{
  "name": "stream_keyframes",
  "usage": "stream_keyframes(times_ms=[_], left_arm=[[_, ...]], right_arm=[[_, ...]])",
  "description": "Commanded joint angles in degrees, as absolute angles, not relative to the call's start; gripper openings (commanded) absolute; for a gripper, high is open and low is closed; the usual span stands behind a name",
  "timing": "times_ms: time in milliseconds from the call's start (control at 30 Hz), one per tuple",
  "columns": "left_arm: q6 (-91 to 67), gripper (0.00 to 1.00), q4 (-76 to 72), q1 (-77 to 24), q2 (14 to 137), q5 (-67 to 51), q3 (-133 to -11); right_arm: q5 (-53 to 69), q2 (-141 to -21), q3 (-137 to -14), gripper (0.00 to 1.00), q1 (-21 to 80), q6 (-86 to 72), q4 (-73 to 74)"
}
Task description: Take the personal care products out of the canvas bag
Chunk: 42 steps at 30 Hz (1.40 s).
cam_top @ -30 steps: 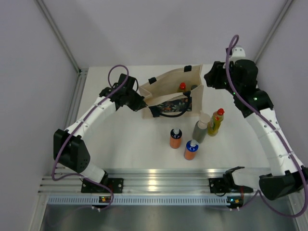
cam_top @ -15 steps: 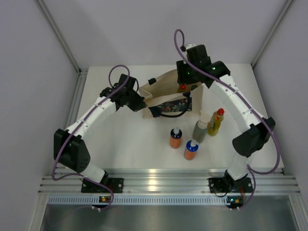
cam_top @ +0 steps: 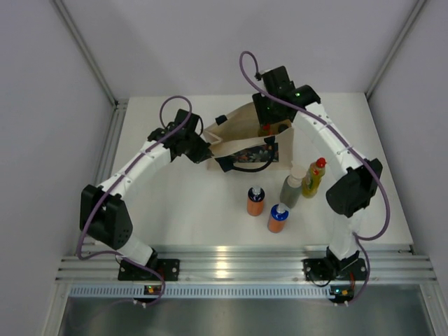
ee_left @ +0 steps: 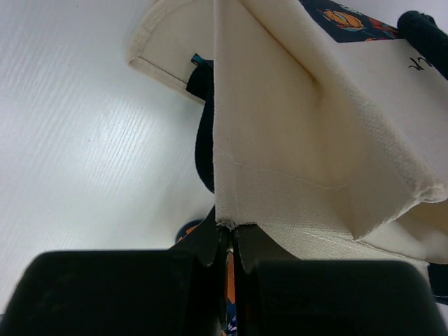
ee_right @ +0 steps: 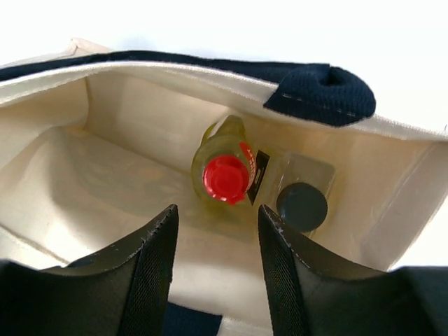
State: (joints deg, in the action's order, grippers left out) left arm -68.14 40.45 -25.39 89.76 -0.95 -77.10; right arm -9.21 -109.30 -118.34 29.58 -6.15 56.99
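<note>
Right gripper (ee_right: 215,220), jaws wide, is hovering over the canvas bag (ee_right: 105,119) w/ 2 products inside (yellow bottle (ee_right: 225,175), dark-capped bottle (ee_right: 302,206)), left gripper (ee_left: 229,238) pinching its rim, 4 bottles (cam_top: 278,218) standing out on table (cam_top: 175,203).

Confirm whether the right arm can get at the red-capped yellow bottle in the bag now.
Likely yes: the right gripper hangs open above the open canvas bag, the yellow bottle upright directly below, nothing covering it.

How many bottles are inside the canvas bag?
2: a red-capped yellow bottle and, beside it, a dark-capped pale bottle, at one end of the canvas bag. Others may hide behind the right gripper.
</note>
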Motion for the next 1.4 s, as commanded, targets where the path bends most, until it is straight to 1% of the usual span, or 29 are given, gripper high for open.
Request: stream_keyframes(times_ms=[0, 433, 533, 633, 667, 733, 800, 833, 900, 967, 1367], left_arm=[[-66.01, 0.00, 42.71, -25.75, 92.02, -0.62, -75.41], [-66.97, 0.00, 42.71, -25.75, 91.32, -1.85, -75.24], [-67.06, 0.00, 42.63, -25.75, 91.23, -2.28, -75.23], [-67.06, 0.00, 42.71, -25.75, 90.88, -2.29, -74.97], [-67.06, 0.00, 42.63, -25.75, 90.88, -2.20, -74.97], [-67.06, 0.00, 42.71, -25.75, 90.62, -2.29, -74.88], [-67.06, 0.00, 42.71, -25.75, 90.53, -2.29, -74.88], [-67.06, 0.00, 42.71, -25.75, 90.53, -2.20, -74.97], [-66.97, 0.00, 42.71, -25.66, 90.61, -2.20, -74.97], [-67.06, 0.00, 42.71, -25.75, 90.61, -2.37, -75.06], [-67.76, 0.00, 42.71, -25.75, 91.23, -3.16, -77.34]], right_arm=[[-9.05, -111.00, -122.17, 0.47, 28.65, -4.13, 57.83], [-7.21, -114.87, -122.43, 0.46, 27.77, -1.06, 57.75], [-6.68, -115.92, -122.70, 0.45, 27.42, -0.70, 57.66], [-6.68, -116.63, -123.22, 0.40, 27.25, -0.62, 57.57], [-6.51, -116.72, -123.22, 0.36, 27.25, -0.53, 57.57], [-6.59, -116.81, -123.31, 0.34, 27.33, -0.53, 57.57], [-6.59, -116.89, -123.48, 0.24, 27.25, -0.44, 57.57], [-6.50, -116.72, -123.49, 0.21, 27.25, -0.53, 57.57], [-6.24, -116.46, -123.66, 0.08, 27.33, -0.44, 57.57], [-5.54, -115.75, -124.10, 0.00, 27.42, -0.61, 57.39], [-8.35, -108.90, -129.37, 0.00, 30.76, -3.07, 57.57]])
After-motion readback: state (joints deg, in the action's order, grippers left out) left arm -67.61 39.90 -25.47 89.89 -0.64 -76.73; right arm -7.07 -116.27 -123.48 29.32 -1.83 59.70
